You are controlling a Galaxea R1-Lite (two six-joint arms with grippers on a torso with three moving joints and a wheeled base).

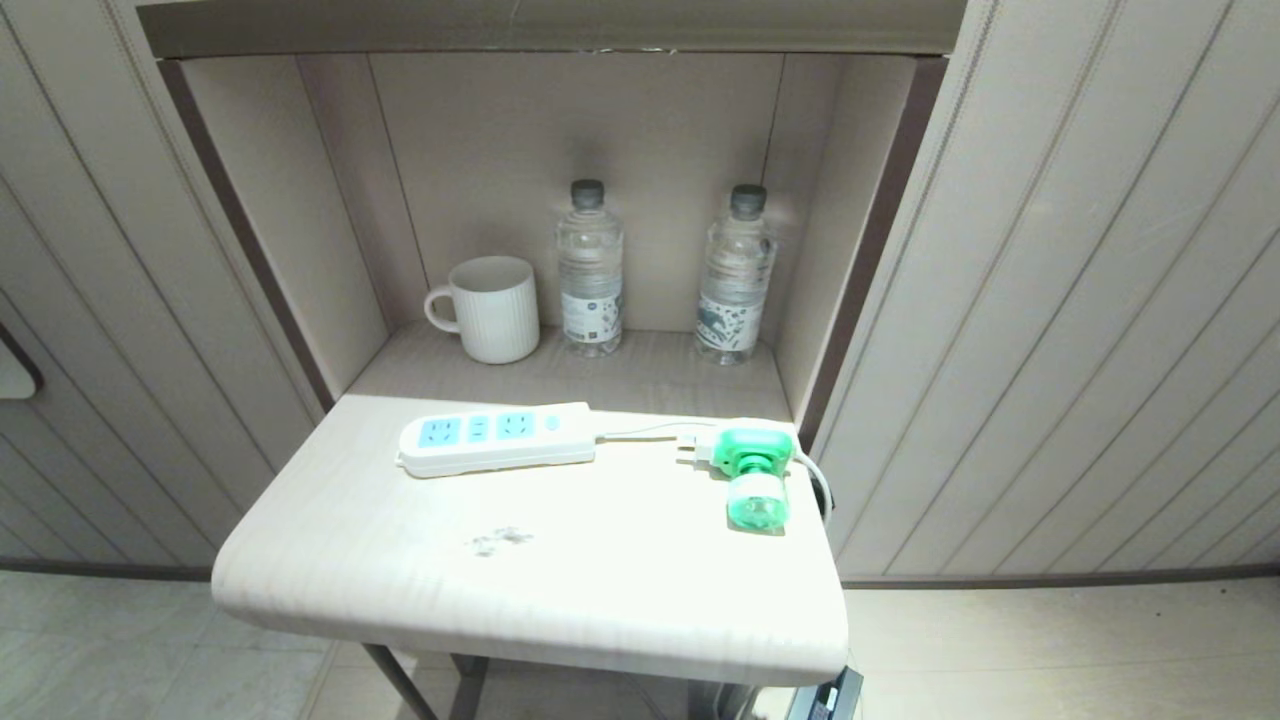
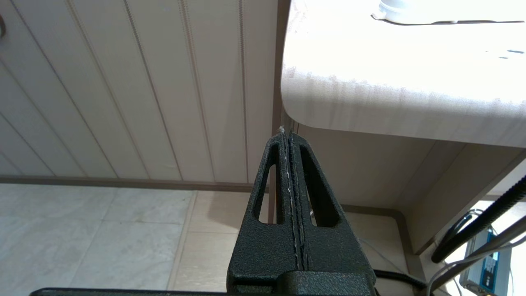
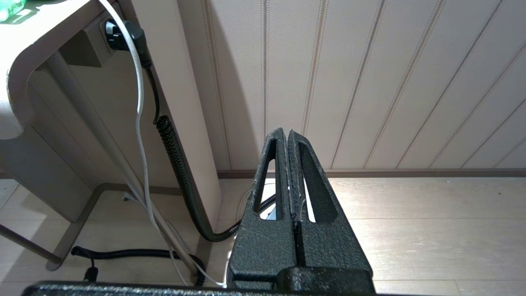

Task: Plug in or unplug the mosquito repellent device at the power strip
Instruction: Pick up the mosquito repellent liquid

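In the head view the white power strip [image 1: 497, 438] with light-blue socket faces lies on the pale table [image 1: 400, 590], at its back left. To its right the green mosquito repellent device [image 1: 755, 470] lies on its side, unplugged, its prongs pointing toward the strip's cord end. Neither arm shows in the head view. My left gripper [image 2: 287, 132] hangs shut and empty below the table's left front corner. Low beside the table's right side, in front of the panelled wall, my right gripper [image 3: 286, 132] is also shut on nothing.
A white ribbed mug [image 1: 490, 308] and two clear water bottles [image 1: 590, 268] [image 1: 735, 275] stand in the niche behind the table. The strip's white cord [image 3: 139, 107] and a black corrugated cable [image 3: 176, 164] hang down the table's right side to the floor.
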